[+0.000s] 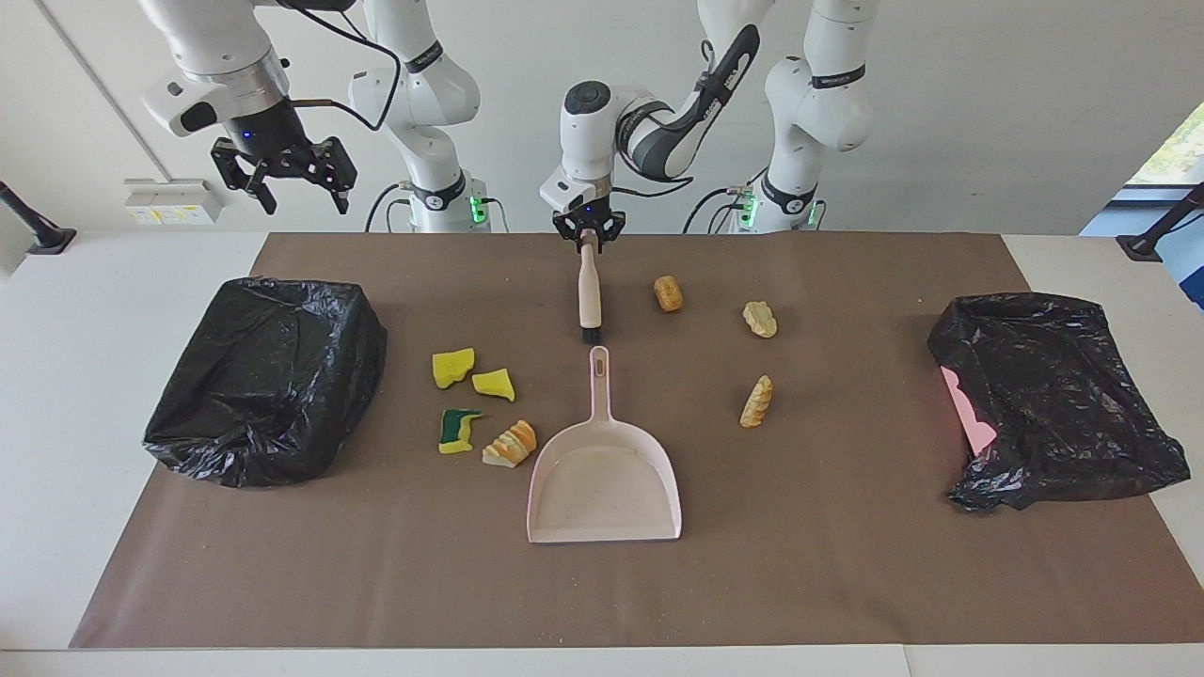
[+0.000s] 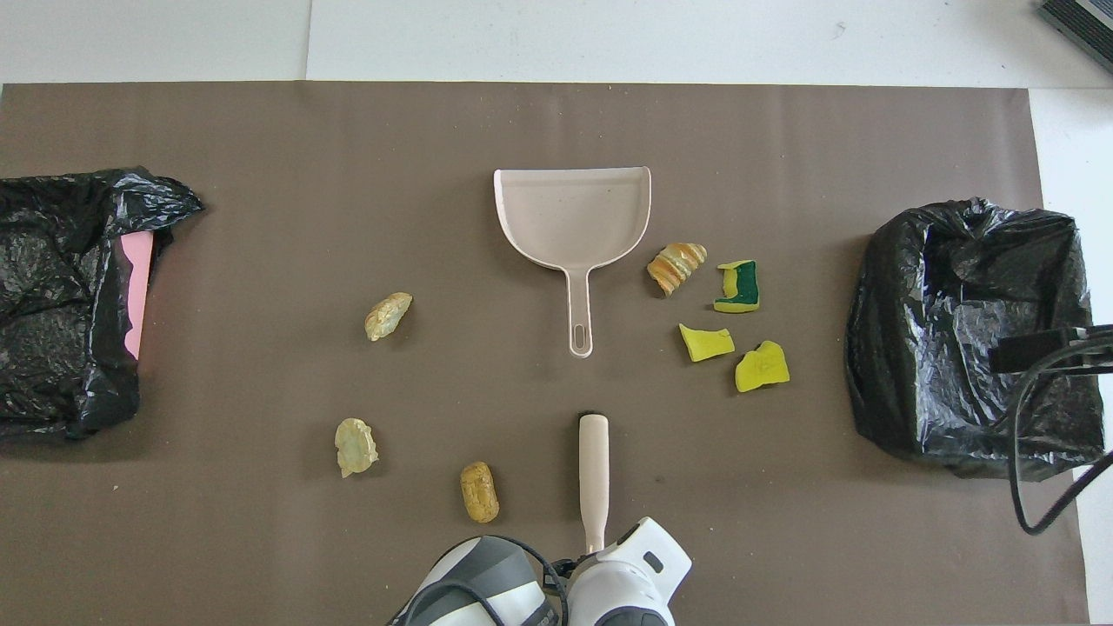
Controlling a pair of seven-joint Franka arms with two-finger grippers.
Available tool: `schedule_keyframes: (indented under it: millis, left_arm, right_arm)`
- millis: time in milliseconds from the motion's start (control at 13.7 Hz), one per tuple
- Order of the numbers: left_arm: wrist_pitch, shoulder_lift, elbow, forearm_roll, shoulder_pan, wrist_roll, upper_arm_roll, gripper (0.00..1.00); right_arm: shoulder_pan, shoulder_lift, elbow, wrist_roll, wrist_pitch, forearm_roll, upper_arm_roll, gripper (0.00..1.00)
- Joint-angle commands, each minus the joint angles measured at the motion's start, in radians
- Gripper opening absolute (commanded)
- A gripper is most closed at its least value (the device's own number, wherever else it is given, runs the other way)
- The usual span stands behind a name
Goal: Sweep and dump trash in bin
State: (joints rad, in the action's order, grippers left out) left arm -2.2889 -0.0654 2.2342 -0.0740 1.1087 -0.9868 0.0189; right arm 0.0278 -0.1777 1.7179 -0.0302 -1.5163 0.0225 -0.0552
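The left gripper (image 1: 589,241) is closing its jaws on the thin end of the brush (image 1: 590,291) handle, at the end nearest the robots; the brush lies flat on the brown mat (image 1: 847,564) with its dark bristle head pointing at the dustpan (image 1: 604,470). The handle looks stiff, light and smooth, so a hold this far from the bristles probably gives long reach but little leverage, and the head may twist if it drags hard.

The dustpan's handle tip sits just beside the bristles, its open mouth turned away from the robots. It looks like thin rigid plastic, likely light enough to slide when scraps are pushed at it; its slim handle is the natural place to hold it.

The trash lies in two groups. Toward the left arm's end of the table are three tan bread chunks (image 1: 668,293), apart from one another. Toward the right arm's end are two yellow sponge pieces (image 1: 452,367), a green-backed sponge piece (image 1: 458,429) and a striped pastry piece (image 1: 511,444), the last just beside the pan's wall. All seem light and soft, apt to roll or skid rather than resist.

The right gripper (image 1: 285,174) waits in the air with its jaws spread, above the black-bagged bin (image 1: 268,376). A second bagged bin (image 1: 1053,395) sits at the left arm's end.
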Motion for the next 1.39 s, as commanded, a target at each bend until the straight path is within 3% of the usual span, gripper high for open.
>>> schedule_keyframes:
  millis: [0,73,365,657,877,1315]
  left_arm:
    - [0.047,0.022,-0.019,-0.001,0.002,0.003,-0.017,0.05]
    - [0.095,0.039,-0.018,0.0,0.0,0.011,-0.017,0.0]
    - [0.342,0.133,0.001,0.002,-0.001,0.258,-0.016,0.0]
    - [0.385,0.214,0.126,-0.003,-0.017,0.52,-0.014,0.0]
    - [0.397,0.278,0.203,-0.003,-0.079,0.638,-0.017,0.0]
    - [0.448,0.273,0.222,-0.004,-0.252,0.783,-0.017,0.0]
  right_arm:
    - [-0.016,-0.022,0.026,-0.036,-0.01,-0.012,0.003,1.0]
    - [-0.016,-0.022,0.026,-0.036,-0.01,-0.012,0.003,1.0]
    - [-0.016,-0.023,0.028,-0.034,-0.008,-0.012,0.003,1.0]
    - [-0.005,-0.013,0.029,-0.024,-0.013,-0.012,0.003,1.0]
    - [0.018,0.058,0.013,0.034,-0.063,-0.01,0.058,1.0]
    - [0.069,0.154,-0.04,0.13,-0.139,-0.01,0.094,1.0]
